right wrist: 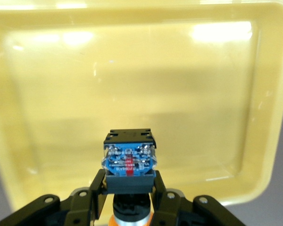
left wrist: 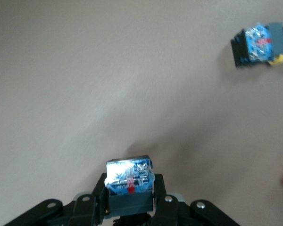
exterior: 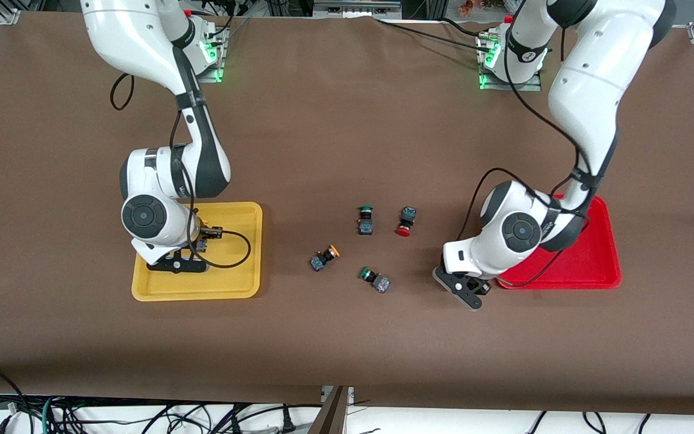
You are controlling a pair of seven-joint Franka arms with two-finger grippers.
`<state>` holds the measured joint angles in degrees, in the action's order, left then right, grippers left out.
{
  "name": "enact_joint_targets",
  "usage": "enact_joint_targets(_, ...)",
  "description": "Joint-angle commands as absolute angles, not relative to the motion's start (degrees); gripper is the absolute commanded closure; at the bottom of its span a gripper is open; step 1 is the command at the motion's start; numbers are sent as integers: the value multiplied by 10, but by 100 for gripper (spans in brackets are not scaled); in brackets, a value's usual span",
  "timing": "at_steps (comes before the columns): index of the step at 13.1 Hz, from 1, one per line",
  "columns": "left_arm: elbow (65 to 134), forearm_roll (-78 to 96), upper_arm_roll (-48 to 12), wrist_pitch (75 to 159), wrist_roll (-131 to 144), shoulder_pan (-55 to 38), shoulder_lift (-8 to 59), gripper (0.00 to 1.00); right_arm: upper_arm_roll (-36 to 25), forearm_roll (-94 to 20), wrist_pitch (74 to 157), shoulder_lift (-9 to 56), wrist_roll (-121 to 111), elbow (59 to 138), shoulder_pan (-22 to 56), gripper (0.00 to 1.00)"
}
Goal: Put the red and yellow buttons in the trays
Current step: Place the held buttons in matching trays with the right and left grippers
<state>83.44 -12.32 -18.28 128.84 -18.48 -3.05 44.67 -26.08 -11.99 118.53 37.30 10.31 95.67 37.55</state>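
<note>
Right gripper (right wrist: 130,200) held over yellow tray (exterior: 244,283) — jaws clamped on yellow-capped button (right wrist: 129,162), body seated between fingers. Left gripper (left wrist: 130,207) held over bare table (exterior: 347,337) just beside red tray (exterior: 600,278) — jaws closed on button (left wrist: 129,181), cap hidden. Loose red button (exterior: 406,221) and yellow button (exterior: 324,257) seen between trays.

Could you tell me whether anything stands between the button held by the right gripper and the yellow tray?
Nothing visible does: the right gripper holds an orange-capped button directly over the bare floor of the yellow tray.
</note>
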Motion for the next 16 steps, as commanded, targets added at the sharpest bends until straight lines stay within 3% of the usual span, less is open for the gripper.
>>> enact_joint_targets(1,847,-131,-178,1134,-191,-18,367,100,-262,-154,1227,355,98,1012,389,32)
enact_joint_targets(2,847,-133,-178,1075,-194,-5,363,100,-263,-156,1223,352,99,1006,387,17)
enact_joint_targets(3,850,-134,-176,1035,-194,10,365,100,-263,-157,1204,348,102,990,386,10)
enact_joint_targets(6,861,-138,-161,1025,-238,80,390,97,-258,-197,1130,357,175,901,386,10)
enact_joint_targets(8,873,-138,-161,1049,-283,104,413,96,-251,-245,1135,392,261,853,396,10)
enact_joint_targets(9,892,-137,-161,1072,-281,105,413,82,-233,-266,1139,415,311,823,399,10)
enact_joint_targets(10,906,-137,-161,1089,-275,105,410,30,-218,-280,1147,442,369,780,399,10)
enact_joint_targets(11,906,-137,-163,1091,-283,106,407,0,-208,-284,1164,466,429,742,399,10)
enact_joint_targets(14,904,-128,-178,1073,-274,101,368,0,-165,-284,1260,511,531,707,400,10)
enact_joint_targets(16,897,-126,-243,1057,-251,100,359,0,-142,-284,1320,530,558,707,400,10)
